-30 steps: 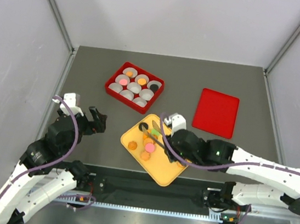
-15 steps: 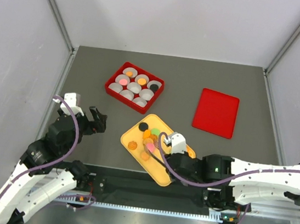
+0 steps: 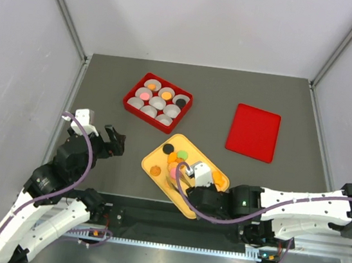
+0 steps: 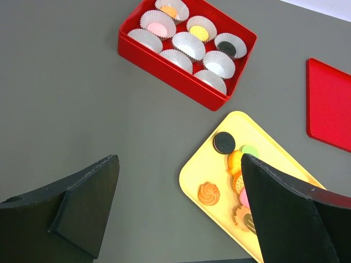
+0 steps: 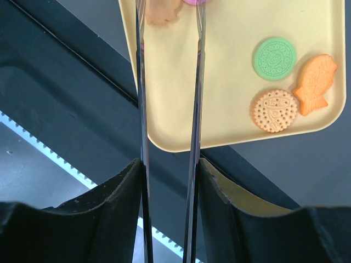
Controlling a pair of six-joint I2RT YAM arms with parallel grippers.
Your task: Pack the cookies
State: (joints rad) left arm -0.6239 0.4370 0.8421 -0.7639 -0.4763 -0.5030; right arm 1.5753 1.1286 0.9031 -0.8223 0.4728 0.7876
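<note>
You are working the pick-up step. Your right tool (image 5: 169,167) is pinching a pair of long tweezers (image 5: 140,82) partway together, and their blades are reaching out over the yellow tray (image 5: 230,22), which is lying at the middle of the bench's (image 3: 220,92) near edge. The blade tips are standing apart and straddling a tan cookie (image 5: 159,13) close to one long edge of the tray; the wrist view is cutting off the tips, so you cannot tell whether they are touching it. The other loose cookies (image 4: 236,163) are sitting on that same tray, while 4 are already lying in the paper cups (image 4: 189,45) of the red box (image 4: 159,67) toward the bench's far-left part, leaving 5 of the 9 cups unfilled. Your left tool (image 4: 178,161) is hanging spread wide and gripping nothing, above the bench's near-left area. The red lid (image 3: 254,133) is lying flat toward the right edge. Next, by my reading, you are needing to squeeze the blades onto the tan cookie's rim, lift it level, and carry it to an unfilled cup without crumpling the paper.
</note>
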